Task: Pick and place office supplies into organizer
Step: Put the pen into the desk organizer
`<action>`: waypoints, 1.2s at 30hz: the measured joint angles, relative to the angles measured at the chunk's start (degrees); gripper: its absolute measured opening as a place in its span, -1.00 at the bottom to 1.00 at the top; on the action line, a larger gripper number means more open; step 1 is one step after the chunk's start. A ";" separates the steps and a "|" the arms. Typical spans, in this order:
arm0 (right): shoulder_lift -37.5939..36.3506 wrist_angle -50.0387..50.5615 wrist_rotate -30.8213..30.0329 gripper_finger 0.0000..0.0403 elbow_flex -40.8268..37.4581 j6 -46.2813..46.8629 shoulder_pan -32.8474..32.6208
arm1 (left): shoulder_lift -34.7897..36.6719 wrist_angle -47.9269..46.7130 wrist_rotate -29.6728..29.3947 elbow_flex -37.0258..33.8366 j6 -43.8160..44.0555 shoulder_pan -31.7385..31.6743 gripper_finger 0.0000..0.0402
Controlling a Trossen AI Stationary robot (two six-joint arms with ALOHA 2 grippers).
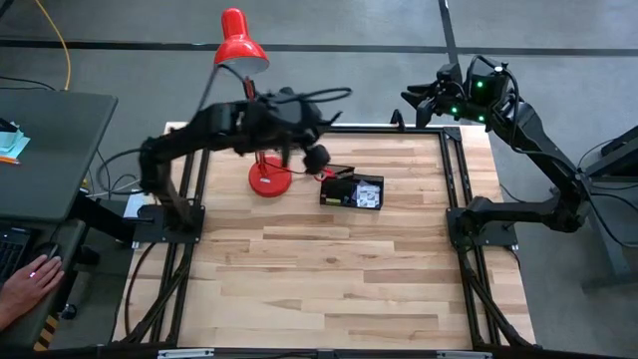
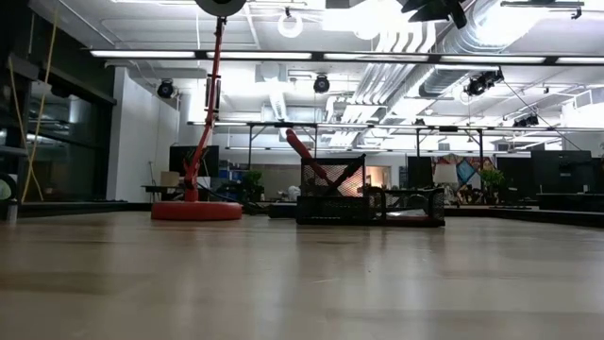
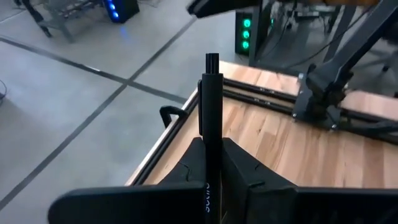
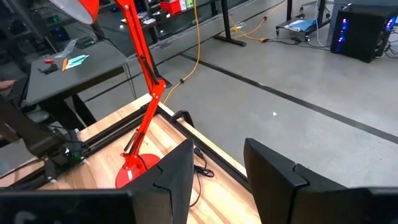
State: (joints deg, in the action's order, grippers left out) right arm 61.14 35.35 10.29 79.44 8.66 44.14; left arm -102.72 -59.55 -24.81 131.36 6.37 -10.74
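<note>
The left gripper (image 3: 213,163) is clamped on a thin black pen (image 3: 210,118) standing upright between its 2 fingers; white lettering on the barrel is too small to read. It hangs above the small black mesh organizer (image 1: 352,191), beside the red desk lamp (image 1: 261,172). The right gripper (image 4: 217,163), parted and empty, waits off the wooden table's (image 1: 329,279) far right corner.

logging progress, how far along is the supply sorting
Partly done: the organizer already holds items, including red-handled scissors sticking up. In hand: the left hand grips a black pen, raised near the red lamp. Left: dropping that pen in. The right hand waits open at the table's far right corner.
</note>
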 joint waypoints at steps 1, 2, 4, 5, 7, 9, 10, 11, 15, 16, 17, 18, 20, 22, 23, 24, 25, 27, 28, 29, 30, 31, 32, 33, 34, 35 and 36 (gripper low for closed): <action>0.00 0.00 -0.20 -0.34 0.00 0.07 0.00 | 1.61 0.10 -0.17 -1.21 0.56 0.00 -1.00; 0.00 -0.01 -0.35 -0.34 0.00 0.13 0.00 | 3.27 0.61 -0.36 -2.84 1.09 -0.02 -1.00; 0.00 -0.02 -0.47 -0.34 0.00 0.29 0.00 | 7.07 3.25 -0.38 -7.36 1.58 0.20 -1.00; 0.00 -0.04 -0.57 -0.34 0.00 0.31 0.00 | 9.16 4.47 -0.60 -10.44 1.80 0.53 -1.00; 0.00 -0.04 -0.68 -0.34 0.00 0.51 0.00 | 13.49 9.68 -2.18 -17.59 2.11 1.57 -1.00; 0.00 -0.15 -1.04 -0.34 0.00 0.83 0.02 | 17.59 15.77 -3.50 -25.59 2.43 2.40 -1.00; 0.00 -0.29 -1.25 -0.34 0.00 1.04 0.02 | 19.41 19.89 -3.52 -29.46 2.31 2.79 -1.00; 0.00 -0.51 -1.24 -0.34 0.00 1.37 0.00 | 20.94 24.00 -3.53 -33.32 2.03 3.04 -1.00; 0.00 -1.60 -1.19 -0.34 0.00 1.94 -0.03 | 23.84 39.67 -2.70 -47.07 1.94 2.77 -1.00; 0.00 -1.81 -0.96 -0.34 0.00 2.31 -0.06 | 23.88 42.72 -2.23 -49.73 1.85 2.42 -1.00; 0.00 -1.80 -0.84 -0.34 0.00 2.51 -0.05 | 23.85 44.75 -1.39 -52.19 1.65 1.66 -1.00; 0.00 -1.77 -0.83 -0.34 0.00 2.88 -0.05 | 23.79 47.24 0.28 -54.30 1.52 0.73 -1.00; 0.00 -1.70 -0.78 -0.34 0.00 3.04 -0.07 | 22.69 53.54 3.20 -57.84 1.53 -0.67 -1.00; 0.00 -1.64 -0.77 -0.34 0.00 3.18 -0.07 | 21.34 56.45 6.04 -60.46 1.51 -2.53 -1.00; 0.00 -1.59 -0.77 -0.34 0.00 3.23 -0.07 | 20.23 57.27 7.61 -61.14 1.34 -3.83 -1.00; 0.00 -1.47 -0.79 -0.34 0.00 3.29 -0.17 | 19.08 59.10 9.09 -61.26 0.94 -4.85 -1.00; 0.00 -1.40 -0.81 -0.34 0.00 3.22 -0.22 | 18.13 59.73 10.22 -61.31 0.67 -5.60 -1.00; 0.00 -1.27 -0.89 -0.34 0.00 3.05 -0.56 | 15.54 61.28 11.99 -60.82 -0.10 -7.23 -1.00; 0.00 -1.33 -0.86 -0.34 0.00 2.96 -0.70 | 14.28 61.53 13.08 -60.76 -0.16 -8.05 -1.00; 0.00 -1.30 -0.87 -0.34 0.00 2.93 -0.78 | 12.78 61.86 14.47 -60.68 -0.26 -8.71 -1.00; 0.00 -1.29 -0.89 -0.34 0.00 2.91 -0.88 | 11.16 62.99 15.88 -60.14 -0.37 -9.03 -1.00; 0.01 -1.25 -0.93 -0.34 0.00 2.86 -0.97 | 9.89 63.66 17.11 -59.55 -0.37 -9.23 -1.00; 0.02 -1.17 -1.04 -0.34 0.00 2.84 -1.10 | 8.77 63.82 17.75 -58.93 -0.39 -9.27 -1.00; 0.02 -1.14 -1.25 -0.34 0.00 2.75 -1.32 | 7.68 64.53 17.99 -58.08 -0.58 -9.39 -1.00; 0.02 -1.09 -1.25 -0.34 0.00 2.54 -1.46 | 6.73 65.07 18.47 -57.54 -1.05 -9.56 -1.00; 0.02 -0.98 -1.25 -0.34 0.00 2.36 -1.44 | 5.77 65.19 19.07 -57.27 -1.57 -9.49 -1.00; 0.02 -0.86 -1.25 -0.34 0.00 2.23 -1.46 | 4.59 66.01 19.67 -57.00 -1.68 -9.47 -1.00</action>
State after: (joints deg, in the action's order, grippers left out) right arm 61.17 34.49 9.04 79.44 10.89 42.68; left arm -98.13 6.46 -5.15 74.36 4.69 -20.22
